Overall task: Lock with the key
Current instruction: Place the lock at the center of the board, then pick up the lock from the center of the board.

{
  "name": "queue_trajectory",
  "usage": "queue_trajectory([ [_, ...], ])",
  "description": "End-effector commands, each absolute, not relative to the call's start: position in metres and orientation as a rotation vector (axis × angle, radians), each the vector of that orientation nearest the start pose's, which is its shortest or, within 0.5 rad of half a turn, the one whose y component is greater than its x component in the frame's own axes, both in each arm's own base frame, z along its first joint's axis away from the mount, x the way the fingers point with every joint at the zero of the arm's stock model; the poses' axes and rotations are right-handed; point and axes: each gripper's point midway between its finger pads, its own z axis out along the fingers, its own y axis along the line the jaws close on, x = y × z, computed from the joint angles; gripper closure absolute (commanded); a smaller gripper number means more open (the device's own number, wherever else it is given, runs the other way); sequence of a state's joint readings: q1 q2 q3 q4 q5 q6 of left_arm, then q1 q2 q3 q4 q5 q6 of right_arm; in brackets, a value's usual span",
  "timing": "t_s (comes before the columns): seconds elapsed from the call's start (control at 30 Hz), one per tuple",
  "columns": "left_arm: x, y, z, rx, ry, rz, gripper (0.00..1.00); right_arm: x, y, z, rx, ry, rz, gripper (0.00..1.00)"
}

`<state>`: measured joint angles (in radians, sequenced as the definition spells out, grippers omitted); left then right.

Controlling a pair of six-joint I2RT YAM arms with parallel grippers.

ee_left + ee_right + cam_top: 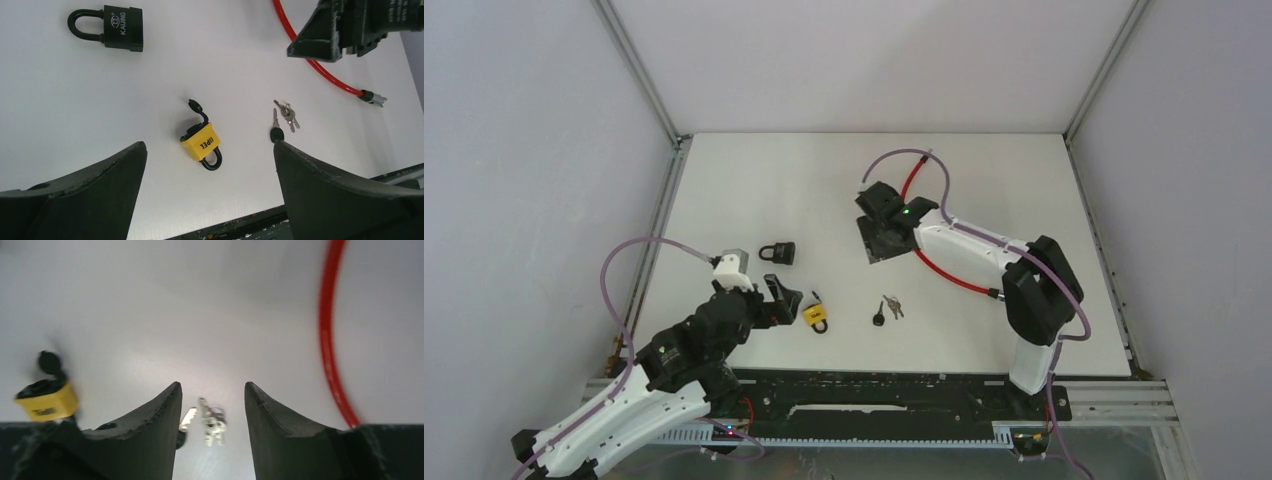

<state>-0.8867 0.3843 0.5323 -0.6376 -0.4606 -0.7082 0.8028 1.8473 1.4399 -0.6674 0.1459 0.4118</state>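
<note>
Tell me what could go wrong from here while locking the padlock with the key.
The black-headed key lies flat on the table, close beside a bunch of small keys; the right gripper, empty, may slip off it or catch the bunch too. The yellow padlock lies loose, unheld by the left gripper, so pushing a key in could slide it.

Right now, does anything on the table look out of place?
The yellow padlock lies flat with its black flap hanging open, and the keys lie loose beside it, unheld. Nothing looks damaged.
</note>
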Motion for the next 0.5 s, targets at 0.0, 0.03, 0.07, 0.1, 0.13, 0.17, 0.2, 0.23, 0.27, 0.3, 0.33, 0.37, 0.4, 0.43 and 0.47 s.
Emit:
queue_trajectory([
  [0.0, 0.176, -0.13, 0.16, -0.114, 2.047, -0.539, 0.0, 0.319, 0.245, 0.094, -0.409, 2.59, 0.097, 0.46],
  [0.03, 0.176, -0.131, 0.16, -0.111, 2.049, -0.539, 0.0, 0.322, 0.231, 0.091, -0.397, 2.602, 0.051, 0.46],
  [0.07, 0.176, -0.131, 0.16, -0.107, 2.05, -0.538, 0.0, 0.326, 0.213, 0.088, -0.364, 2.615, 0.01, 0.45],
  [0.1, 0.176, -0.132, 0.159, -0.104, 2.052, -0.538, 0.0, 0.327, 0.198, 0.083, -0.34, 2.632, -0.019, 0.45],
  [0.13, 0.176, -0.132, 0.159, -0.099, 2.054, -0.538, 0.0, 0.328, 0.186, 0.08, -0.316, 2.647, -0.026, 0.45],
  [0.17, 0.176, -0.133, 0.158, -0.097, 2.057, -0.538, 0.0, 0.328, 0.173, 0.076, -0.29, 2.662, -0.027, 0.44],
  [0.2, 0.176, -0.134, 0.157, -0.092, 2.062, -0.538, 0.0, 0.327, 0.163, 0.071, -0.266, 2.679, -0.02, 0.44],
  [0.23, 0.176, -0.135, 0.157, -0.086, 2.065, -0.54, 0.0, 0.326, 0.155, 0.068, -0.25, 2.691, -0.011, 0.44],
  [0.27, 0.176, -0.136, 0.156, -0.082, 2.067, -0.542, 0.0, 0.324, 0.146, 0.064, -0.235, 2.708, -0.006, 0.43],
  [0.3, 0.176, -0.137, 0.156, -0.079, 2.07, -0.543, 0.0, 0.321, 0.142, 0.061, -0.238, 2.719, 0.011, 0.43],
  [0.33, 0.176, -0.137, 0.155, -0.076, 2.071, -0.544, 0.0, 0.319, 0.136, 0.058, -0.235, 2.731, 0.024, 0.42],
  [0.37, 0.176, -0.138, 0.155, -0.072, 2.073, -0.545, 0.0, 0.317, 0.133, 0.055, -0.24, 2.743, 0.042, 0.41],
  [0.4, 0.176, -0.139, 0.154, -0.07, 2.074, -0.547, 0.0, 0.314, 0.131, 0.053, -0.245, 2.756, 0.062, 0.41],
  [0.43, 0.176, -0.139, 0.154, -0.068, 2.076, -0.548, 0.0, 0.312, 0.129, 0.05, -0.246, 2.768, 0.083, 0.4],
  [0.47, 0.176, -0.14, 0.154, -0.066, 2.077, -0.549, 0.0, 0.309, 0.128, 0.047, -0.249, 2.781, 0.103, 0.4],
])
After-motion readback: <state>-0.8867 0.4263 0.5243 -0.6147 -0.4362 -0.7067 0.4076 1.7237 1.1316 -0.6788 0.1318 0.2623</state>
